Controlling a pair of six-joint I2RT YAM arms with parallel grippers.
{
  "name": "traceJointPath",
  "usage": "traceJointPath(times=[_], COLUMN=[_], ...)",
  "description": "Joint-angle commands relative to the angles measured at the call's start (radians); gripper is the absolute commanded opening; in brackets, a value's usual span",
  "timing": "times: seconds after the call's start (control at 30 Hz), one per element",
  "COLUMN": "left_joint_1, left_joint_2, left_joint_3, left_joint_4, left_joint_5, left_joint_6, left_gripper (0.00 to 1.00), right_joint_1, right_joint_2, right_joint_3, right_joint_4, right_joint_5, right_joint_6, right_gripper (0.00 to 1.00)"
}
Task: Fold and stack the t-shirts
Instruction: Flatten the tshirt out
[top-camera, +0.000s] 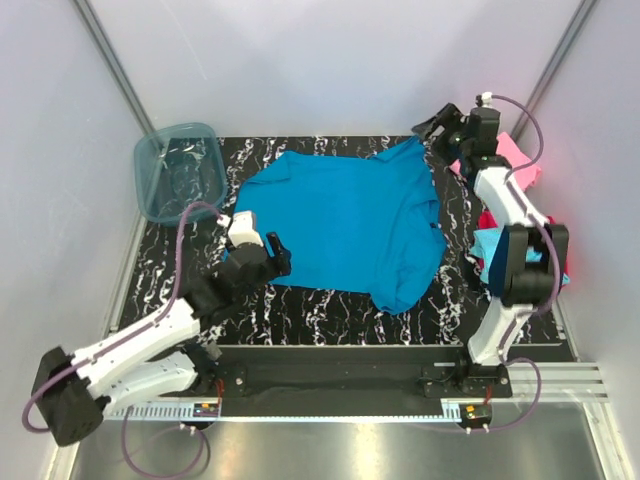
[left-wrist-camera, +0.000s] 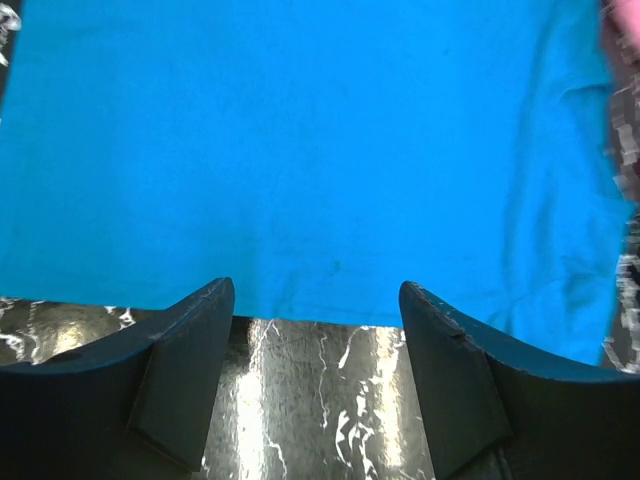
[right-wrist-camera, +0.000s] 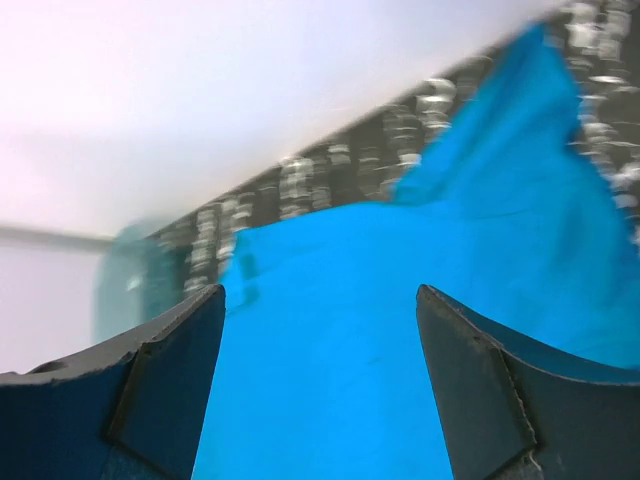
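A large teal-blue t-shirt (top-camera: 350, 225) lies spread across the black marbled table (top-camera: 320, 305), with one sleeve pointing to the far right. My left gripper (top-camera: 278, 255) hovers above the shirt's near-left edge. In the left wrist view it (left-wrist-camera: 315, 300) is open, with bare table between its fingers and the shirt's hem (left-wrist-camera: 320, 150) just beyond the tips. My right gripper (top-camera: 432, 125) hangs over the far right sleeve corner. It (right-wrist-camera: 320, 300) is open and empty, with the shirt (right-wrist-camera: 400, 300) below it. Folded pink (top-camera: 515, 160), cyan (top-camera: 490, 245) and magenta-red (top-camera: 567, 250) shirts lie at the right edge, partly hidden by the right arm.
A translucent blue plastic tub (top-camera: 180, 172) stands at the far left corner of the table, also seen blurred in the right wrist view (right-wrist-camera: 125, 280). Grey walls close in the table at the back and on both sides.
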Motion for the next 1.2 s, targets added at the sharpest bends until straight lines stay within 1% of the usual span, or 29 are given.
traceJointPath(times=[0.0,0.03,0.07,0.1,0.13,0.17,0.2,0.23,0.27,0.3,0.33,0.37,0.4,0.43,0.5,0.53,0.57,0.63,0.67,0.83,0.97,1.0,1.03,1.17], left_joint_1=[0.014,0.022,0.026,0.044,0.057,0.077,0.122,0.152,0.181,0.234,0.256,0.279,0.331,0.354,0.403,0.419,0.434,0.471,0.483,0.558,0.618,0.629,0.64,0.683], left_joint_2=[0.132,0.167,0.193,0.248,0.274,0.302,0.373,0.408,0.447,0.481,0.554,0.589,0.621,0.691,0.756,0.785,0.848,0.9,0.949,1.061,1.146,1.178,1.196,1.256], left_joint_3=[0.063,0.075,0.092,0.099,0.103,0.117,0.128,0.141,0.175,0.19,0.233,0.259,0.285,0.31,0.393,0.423,0.489,0.56,0.621,0.798,0.891,0.91,0.951,1.014], left_joint_4=[0.167,0.179,0.198,0.239,0.256,0.279,0.302,0.304,0.305,0.32,0.324,0.319,0.313,0.325,0.333,0.336,0.336,0.308,0.301,0.229,0.178,0.155,0.14,0.084], left_joint_5=[0.005,0.01,0.016,0.022,0.027,0.035,0.056,0.073,0.09,0.123,0.131,0.134,0.174,0.203,0.255,0.274,0.312,0.346,0.378,0.443,0.483,0.489,0.492,0.495], left_joint_6=[0.008,0.016,0.023,0.031,0.04,0.042,0.042,0.031,0.023,0.023,0.035,0.036,0.031,0.034,0.054,0.084,0.103,0.144,0.151,0.18,0.215,0.223,0.241,0.27], left_gripper=[0.73,0.73,0.73,0.73,0.73,0.73,0.73,0.73,0.72,0.72,0.72,0.72,0.72,0.72,0.72,0.72,0.71,0.71,0.71,0.7,0.69,0.69,0.68,0.67], right_joint_1=[0.066,0.076,0.091,0.097,0.105,0.114,0.116,0.119,0.12,0.129,0.137,0.143,0.155,0.159,0.16,0.162,0.162,0.162,0.162,0.165,0.163,0.163,0.163,0.178], right_joint_2=[-0.202,-0.241,-0.316,-0.353,-0.424,-0.459,-0.496,-0.568,-0.605,-0.64,-0.714,-0.746,-0.78,-0.843,-0.9,-0.95,-0.975,-1.044,-1.062,-1.167,-1.23,-1.252,-1.297,-1.345], right_joint_3=[-0.219,-0.265,-0.313,-0.403,-0.445,-0.483,-0.56,-0.595,-0.629,-0.689,-0.713,-0.737,-0.782,-0.804,-0.861,-0.878,-0.902,-0.919,-0.928,-0.955,-0.974,-0.978,-0.981,-1.007], right_joint_4=[0.204,0.217,0.226,0.252,0.263,0.266,0.279,0.284,0.286,0.283,0.272,0.263,0.251,0.246,0.229,0.22,0.209,0.169,0.137,0.08,0.034,0.036,0.002,-0.012], right_joint_5=[0.039,0.039,0.04,0.036,0.036,0.037,0.034,0.022,0.019,0.013,0.013,0.011,0.011,0.003,-0.009,-0.016,-0.023,-0.033,-0.036,-0.067,-0.092,-0.101,-0.102,-0.121], right_joint_6=[0.052,0.054,0.06,0.069,0.07,0.069,0.069,0.067,0.069,0.064,0.063,0.06,0.058,0.06,0.06,0.058,0.055,0.044,0.037,0.012,0.008,0.001,0.004,0.023], right_gripper=[0.83,0.83,0.83,0.83,0.83,0.82,0.82,0.82,0.82,0.82,0.82,0.82,0.82,0.82,0.82,0.81,0.82,0.82,0.82,0.82,0.82,0.82,0.82,0.81])
